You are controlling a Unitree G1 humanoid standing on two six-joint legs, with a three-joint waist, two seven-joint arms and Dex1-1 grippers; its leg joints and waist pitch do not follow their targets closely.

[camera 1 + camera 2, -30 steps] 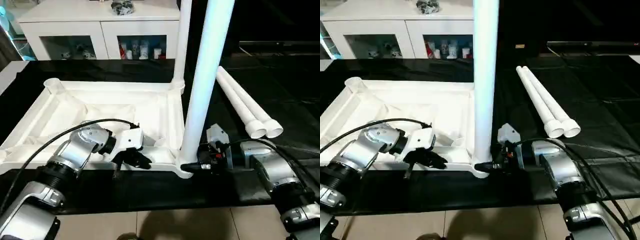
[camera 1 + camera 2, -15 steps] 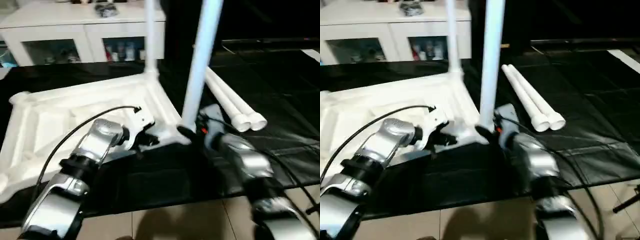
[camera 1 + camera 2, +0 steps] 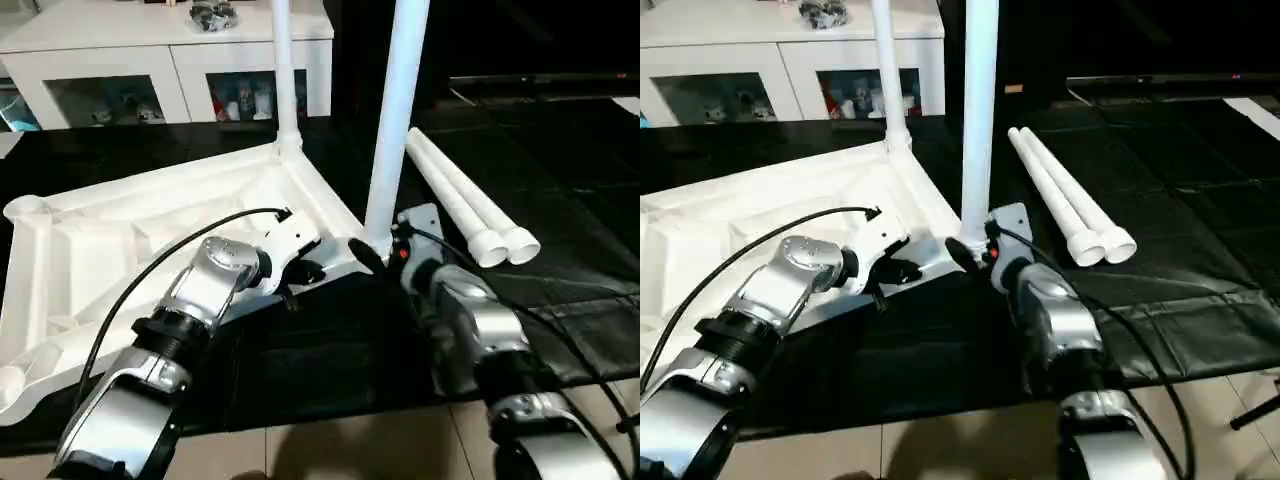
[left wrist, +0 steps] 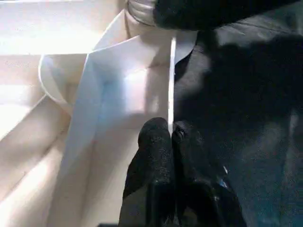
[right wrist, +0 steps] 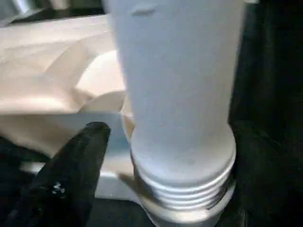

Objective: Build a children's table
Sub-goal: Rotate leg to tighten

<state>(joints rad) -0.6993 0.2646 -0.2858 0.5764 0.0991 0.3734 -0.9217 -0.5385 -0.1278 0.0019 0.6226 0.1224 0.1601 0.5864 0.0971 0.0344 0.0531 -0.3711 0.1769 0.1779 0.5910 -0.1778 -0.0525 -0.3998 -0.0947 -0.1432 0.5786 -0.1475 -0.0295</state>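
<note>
White tabletop (image 3: 130,240): upside down on the black mat (image 3: 560,200), ribbed underside up, long axis running from the near-left out toward the far-right, one corner pointing at the right arm.
Near leg (image 3: 395,110): upright in the corner socket nearest the right pincer, long axis vertical, threaded collar seated at the socket in the right wrist view.
Far leg (image 3: 282,70): upright in the far corner socket, long axis vertical.
Loose legs (image 3: 465,200): two white tubes lying flat side by side on the mat, right of the tabletop, touching each other, wide ends toward the robot, long axes running away from it.
Left pincer (image 4: 169,137): clenched, black fingers pressed together on the thin edge of the tabletop rim near the corner with the near leg.
Right pincer (image 3: 968,256): at the base of the near leg, one black finger (image 5: 78,156) to each side of the tube, spread apart; contact with the leg cannot be told.
Cabinet (image 3: 170,60): white, glass doors, behind the mat, small items inside.
</note>
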